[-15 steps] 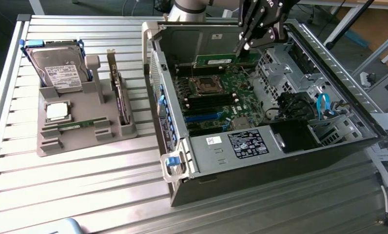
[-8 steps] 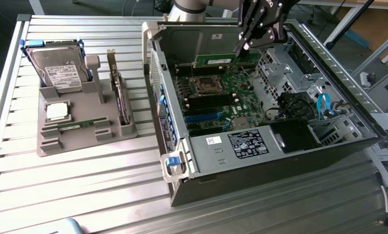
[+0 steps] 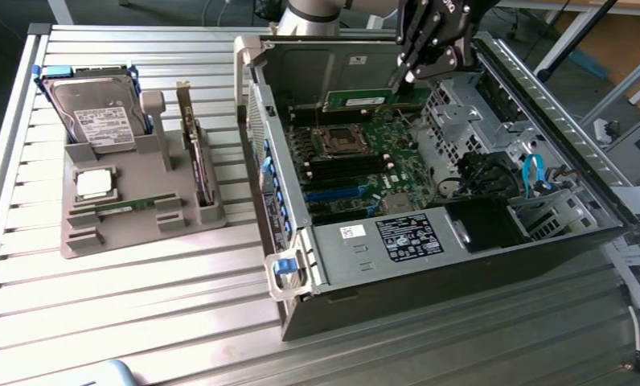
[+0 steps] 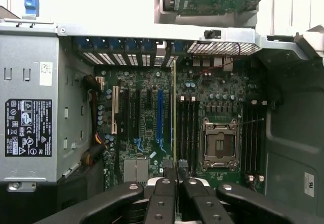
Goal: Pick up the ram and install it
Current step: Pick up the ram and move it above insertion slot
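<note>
The ram [image 3: 358, 100] is a thin green stick with a white label, held level above the motherboard [image 3: 368, 165] at the back of the open computer case [image 3: 298, 277]. My gripper [image 3: 415, 74] is shut on it right of its middle in the exterior view. In the wrist view the ram [image 4: 174, 113] shows edge-on as a thin line running out from between the black fingers [image 4: 163, 193]. It hangs beside the black memory slots [image 4: 188, 128], next to the empty CPU socket [image 4: 220, 144].
On the exterior view's left, a grey holder [image 3: 137, 233] carries a silver hard drive [image 3: 97, 112], a CPU [image 3: 92, 183], a dark expansion card [image 3: 198, 157] and another small green stick [image 3: 121, 207]. The case walls, drive cage [image 3: 465, 121] and blue cable [image 3: 531, 173] ring the motherboard.
</note>
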Robot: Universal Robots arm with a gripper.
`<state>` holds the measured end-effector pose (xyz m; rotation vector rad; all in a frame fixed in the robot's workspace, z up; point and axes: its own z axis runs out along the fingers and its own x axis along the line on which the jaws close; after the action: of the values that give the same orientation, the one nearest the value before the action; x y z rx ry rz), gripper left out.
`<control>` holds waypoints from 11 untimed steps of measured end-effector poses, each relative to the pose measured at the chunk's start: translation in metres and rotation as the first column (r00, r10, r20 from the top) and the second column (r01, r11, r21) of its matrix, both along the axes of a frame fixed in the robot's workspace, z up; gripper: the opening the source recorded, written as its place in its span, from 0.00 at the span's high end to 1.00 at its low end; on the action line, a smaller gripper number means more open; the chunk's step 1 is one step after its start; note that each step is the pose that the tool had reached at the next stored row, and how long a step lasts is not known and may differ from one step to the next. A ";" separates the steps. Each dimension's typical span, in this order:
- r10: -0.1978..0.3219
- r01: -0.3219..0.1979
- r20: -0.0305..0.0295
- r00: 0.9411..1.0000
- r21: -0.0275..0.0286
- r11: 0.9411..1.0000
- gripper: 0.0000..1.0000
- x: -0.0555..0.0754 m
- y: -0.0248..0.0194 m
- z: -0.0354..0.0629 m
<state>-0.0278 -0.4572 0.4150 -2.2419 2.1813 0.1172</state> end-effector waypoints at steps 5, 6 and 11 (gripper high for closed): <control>0.000 0.000 0.000 1.000 0.000 1.000 0.88 0.007 0.0000 0.0000; 0.000 0.000 0.000 1.000 0.000 1.000 0.88 0.007 0.0001 0.0000; 0.000 0.000 0.000 1.000 0.000 1.000 0.88 0.008 0.0013 -0.0001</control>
<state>-0.0201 -0.4559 0.4149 -2.2421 2.1813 0.1170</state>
